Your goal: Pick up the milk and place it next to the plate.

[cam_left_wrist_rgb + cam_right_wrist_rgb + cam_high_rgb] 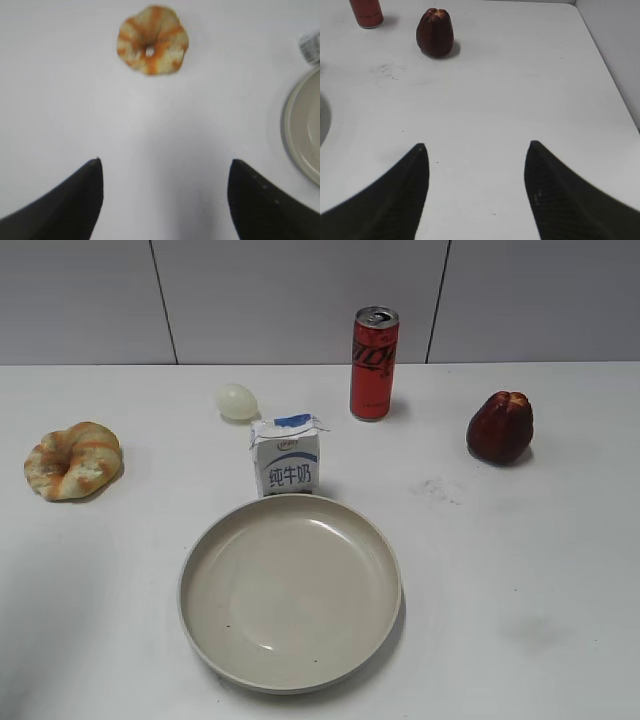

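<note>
I read the milk point(286, 455) as upright on the table point(520, 570), just behind the far rim of the plate point(290, 592) and apparently touching or nearly touching it; I cannot tell which. My left gripper point(165, 172) hangs with jaws spread over bare table, holding nothing; the bread ring point(152, 40) lies ahead of it and the plate edge shows at its right. My right gripper point(476, 155) is likewise spread and empty, facing the dark red fruit point(435, 32) and the red can point(366, 12). Neither gripper is near the carton; I judge the pick not yet begun. The carton stands between egg point(237, 401) and can, so an approach needs care.
</note>
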